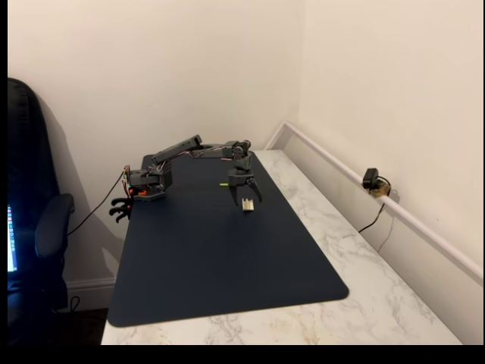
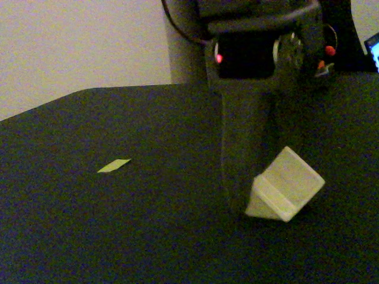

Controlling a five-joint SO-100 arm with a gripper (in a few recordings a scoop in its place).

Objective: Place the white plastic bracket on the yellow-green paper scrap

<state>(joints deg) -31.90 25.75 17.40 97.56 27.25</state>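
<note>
A dark robot gripper point(image 1: 245, 196), jaws spread apart, straddles the white plastic bracket point(image 1: 247, 204) on the dark mat point(image 1: 227, 273), while the yellow-green paper scrap point(image 1: 224, 184) lies near, toward ten o'clock.

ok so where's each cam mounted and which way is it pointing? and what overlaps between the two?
A fixed view: high, off the mat's near end, looking down its length toward the wall corner; the whole arm shows, gripper over the white plastic bracket.
Another fixed view: low near the dark mat, looking across it toward the arm's base; the gripper's dark fingers rise behind the tilted bracket.
Shared: bracket, mat, gripper, and the yellow-green paper scrap, apart from the bracket.
</note>
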